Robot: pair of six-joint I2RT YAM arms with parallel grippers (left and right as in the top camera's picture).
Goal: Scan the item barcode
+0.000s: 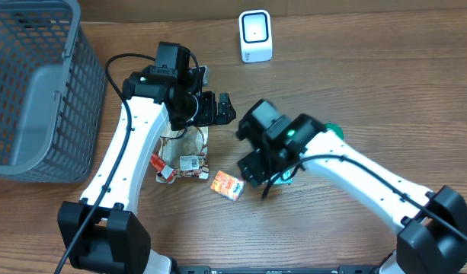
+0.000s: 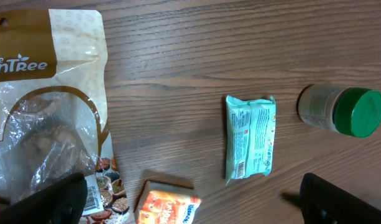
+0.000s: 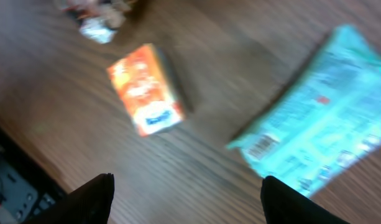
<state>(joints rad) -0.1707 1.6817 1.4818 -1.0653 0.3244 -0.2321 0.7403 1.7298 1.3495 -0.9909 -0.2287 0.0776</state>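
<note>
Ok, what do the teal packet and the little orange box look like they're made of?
The teal packet: likely thin plastic film, slightly glossy, with crimped ends and wrinkles. The orange box: probably printed cardboard, with flat faces and sharp folded edges.

This looks like a mock shop checkout on a wooden desk (image 1: pixel 370 76). A grey plastic shopping basket (image 1: pixel 35 91) stands at one side and a small white scanner (image 1: pixel 255 36) at the far edge. Packed groceries lie in front of the scanner: an orange box (image 1: pixel 227 185), a teal packet (image 2: pixel 250 144) and a green-lidded jar (image 2: pixel 342 111).
</note>
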